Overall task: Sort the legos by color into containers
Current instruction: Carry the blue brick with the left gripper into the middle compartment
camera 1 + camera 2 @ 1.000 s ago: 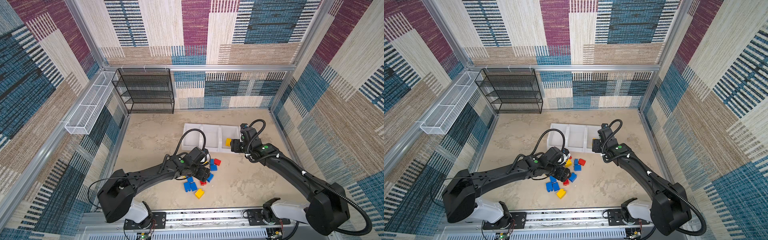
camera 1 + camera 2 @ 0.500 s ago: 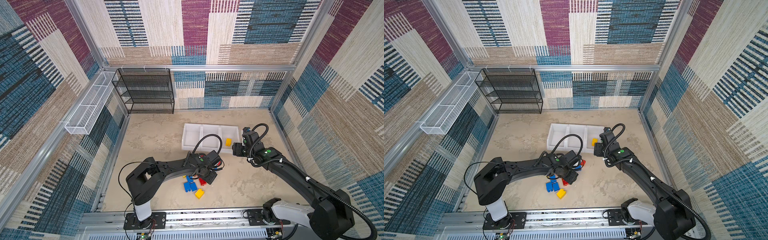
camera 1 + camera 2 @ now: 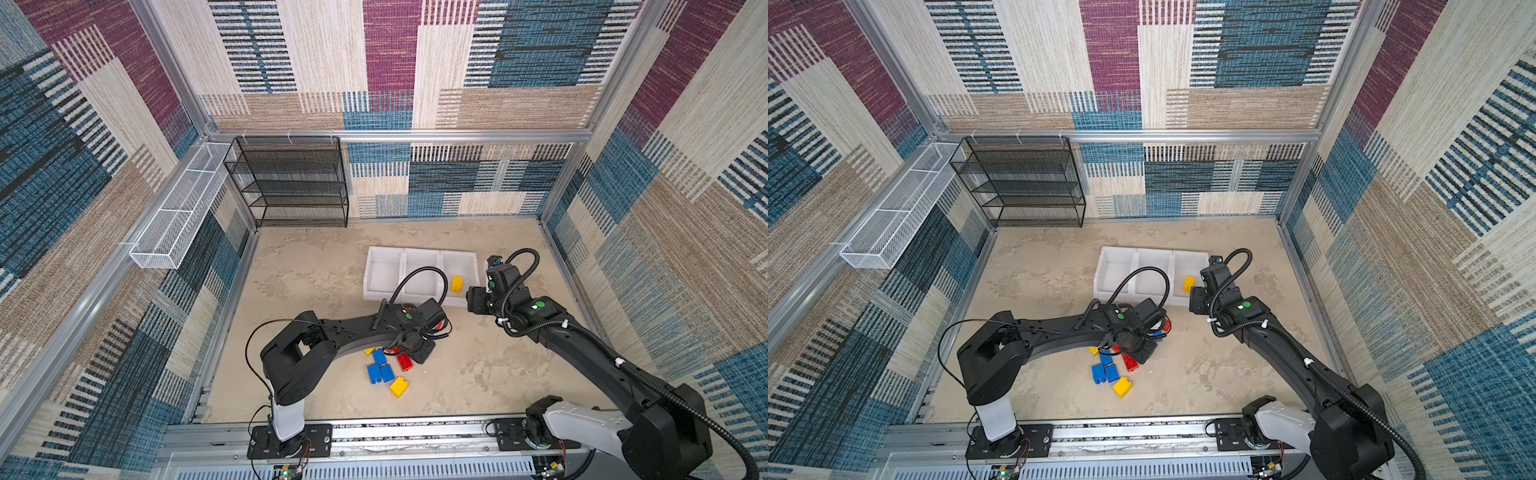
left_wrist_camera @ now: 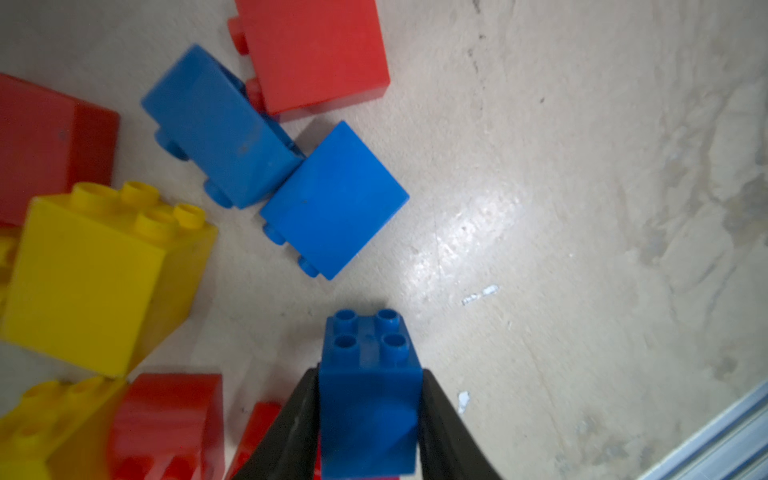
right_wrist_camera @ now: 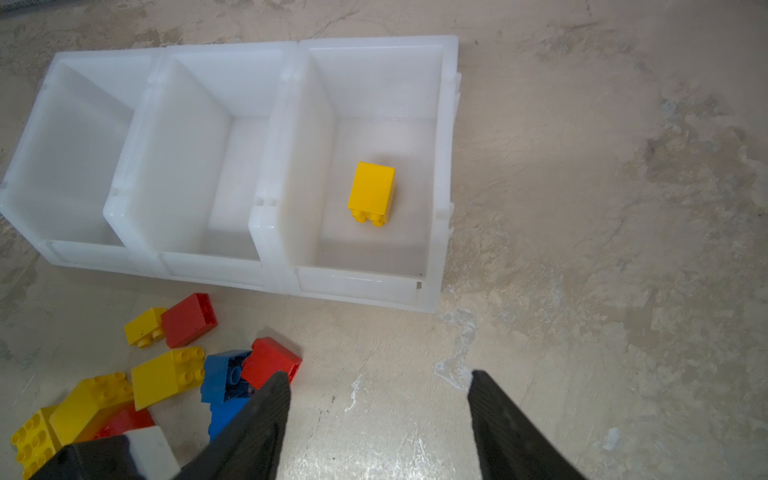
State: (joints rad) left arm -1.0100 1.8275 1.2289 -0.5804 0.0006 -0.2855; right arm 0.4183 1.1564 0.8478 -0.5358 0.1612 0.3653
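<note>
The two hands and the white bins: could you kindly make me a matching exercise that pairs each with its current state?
Things:
1. left hand
2. right hand
3. bin at the right end of the row in both top views
4. middle bin

States:
A. no brick inside
B. shut on a blue brick
C. one yellow brick lies inside
D. open, gripping nothing

Pairs: 1-B, 2-D, 3-C, 4-A

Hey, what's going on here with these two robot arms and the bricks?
The left gripper is clamped on a small blue brick at the loose pile of red, blue and yellow bricks on the table. The right gripper hangs open and empty near the three white bins. Only the rightmost bin holds anything: one yellow brick.
</note>
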